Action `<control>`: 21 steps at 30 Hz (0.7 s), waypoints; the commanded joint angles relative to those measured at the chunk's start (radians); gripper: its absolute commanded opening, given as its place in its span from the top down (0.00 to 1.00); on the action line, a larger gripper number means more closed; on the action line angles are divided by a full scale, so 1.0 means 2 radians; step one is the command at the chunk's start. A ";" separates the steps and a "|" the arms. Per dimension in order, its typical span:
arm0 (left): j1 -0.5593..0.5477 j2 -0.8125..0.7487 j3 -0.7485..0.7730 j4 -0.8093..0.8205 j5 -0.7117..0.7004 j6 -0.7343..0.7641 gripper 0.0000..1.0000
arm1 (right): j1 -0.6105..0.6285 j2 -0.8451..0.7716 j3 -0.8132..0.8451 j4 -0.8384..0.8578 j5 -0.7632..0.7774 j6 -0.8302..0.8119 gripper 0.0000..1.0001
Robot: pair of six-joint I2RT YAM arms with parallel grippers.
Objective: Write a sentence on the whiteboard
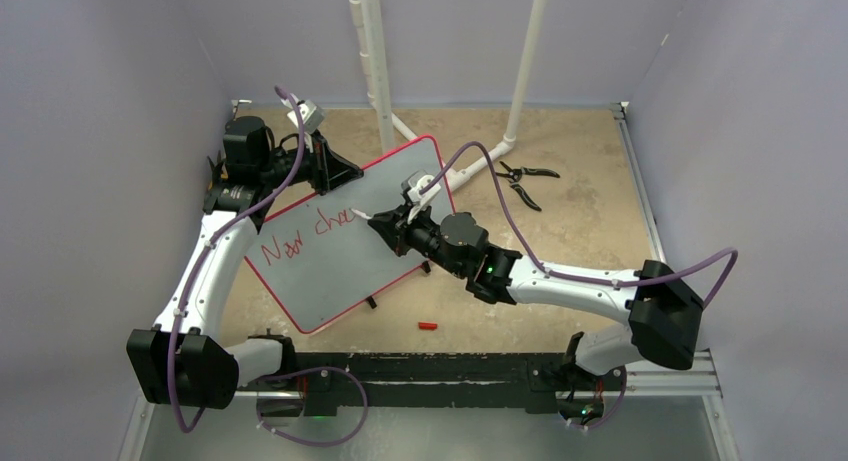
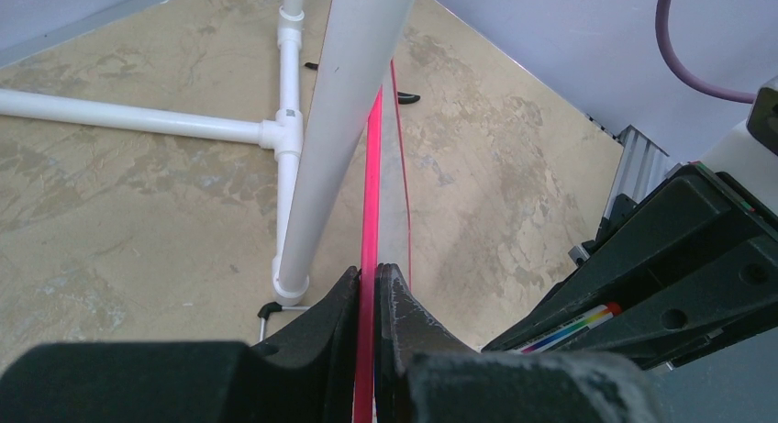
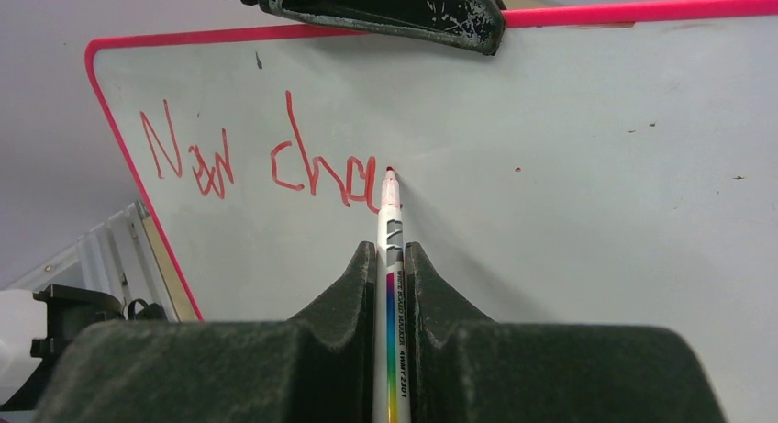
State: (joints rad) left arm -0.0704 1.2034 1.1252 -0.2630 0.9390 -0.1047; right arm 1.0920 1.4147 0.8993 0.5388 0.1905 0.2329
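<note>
Soft, even light leaves only faint shadows. The near jaws blur in both wrist views; the whiteboard rim glows oversaturated.

Reference: the whiteboard.

- **Far corner:** white pipe uprights stand just beside the rim and obstruct passage.
- **Far-left edge:** the left gripper is clamped on the rim.
- **Right edge:** the right gripper and its arm cross over, gripping a marker.
- **Right of it:** open tabletop, with pliers well apart.
- **Near side:** a red cap lies nearby.
</note>
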 commanded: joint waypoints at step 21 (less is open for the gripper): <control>0.014 0.006 -0.002 0.020 -0.025 0.006 1.00 | -0.001 -0.019 -0.025 0.030 0.016 0.018 1.00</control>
State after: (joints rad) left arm -0.0685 1.2053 1.1252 -0.2607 0.9390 -0.1116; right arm 1.0931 1.4136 0.8482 0.5381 0.1848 0.2672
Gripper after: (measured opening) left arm 0.078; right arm 0.115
